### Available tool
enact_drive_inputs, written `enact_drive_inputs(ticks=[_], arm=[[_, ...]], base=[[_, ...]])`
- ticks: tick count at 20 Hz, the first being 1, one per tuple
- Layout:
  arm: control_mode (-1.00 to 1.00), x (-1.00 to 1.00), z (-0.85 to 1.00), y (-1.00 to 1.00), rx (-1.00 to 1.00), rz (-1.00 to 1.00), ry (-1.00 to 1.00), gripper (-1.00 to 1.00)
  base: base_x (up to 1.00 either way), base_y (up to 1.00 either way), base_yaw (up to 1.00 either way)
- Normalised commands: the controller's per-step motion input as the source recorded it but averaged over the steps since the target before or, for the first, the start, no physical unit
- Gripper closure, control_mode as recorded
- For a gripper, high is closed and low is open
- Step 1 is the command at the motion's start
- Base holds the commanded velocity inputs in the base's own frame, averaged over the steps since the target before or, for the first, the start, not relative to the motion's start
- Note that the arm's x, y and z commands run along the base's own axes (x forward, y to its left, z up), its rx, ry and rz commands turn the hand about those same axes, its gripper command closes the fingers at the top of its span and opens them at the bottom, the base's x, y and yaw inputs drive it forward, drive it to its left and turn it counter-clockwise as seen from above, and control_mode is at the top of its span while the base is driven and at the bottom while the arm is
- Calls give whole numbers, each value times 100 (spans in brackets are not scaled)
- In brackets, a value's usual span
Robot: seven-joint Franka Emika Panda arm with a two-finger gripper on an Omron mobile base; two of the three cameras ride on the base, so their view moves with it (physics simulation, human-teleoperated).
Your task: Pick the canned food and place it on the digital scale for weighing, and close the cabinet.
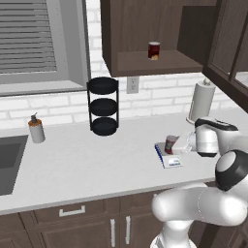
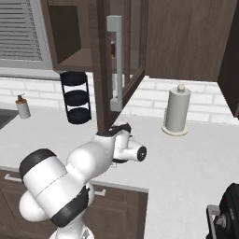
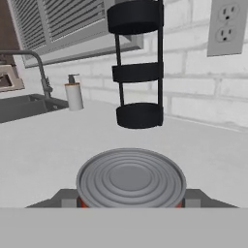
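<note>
One red canned food (image 1: 170,144) stands on the digital scale (image 1: 169,160) on the tabletop (image 1: 87,160), right of the black three-tier rack (image 1: 103,106). End effector (image 1: 180,145) clasps the can's sides. Cabinet (image 1: 145,34) above the rack stands open.

The pale grey counter (image 1: 97,160) carries a black three-tier round rack (image 1: 103,105), a soap dispenser (image 1: 36,129), a paper-towel roll (image 1: 201,100) and the flat digital scale (image 1: 169,160).

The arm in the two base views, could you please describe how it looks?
The arm is glossy white, built of rounded, bulbous segments with dark grey to black bands at the joints. No cables show. The claw has small dark grey finger tips.
</note>
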Motion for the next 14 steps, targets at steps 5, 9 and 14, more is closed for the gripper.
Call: enact_drive_inputs(ticks=[5, 9, 14], arm=[[-100, 10, -2, 0, 0, 0, 0, 100], [-100, 24, 0, 0, 0, 0, 0, 100], [-100, 20, -4, 0, 0, 0, 0, 100]], base=[[0, 0, 0], [0, 0, 0], [0, 0, 0]])
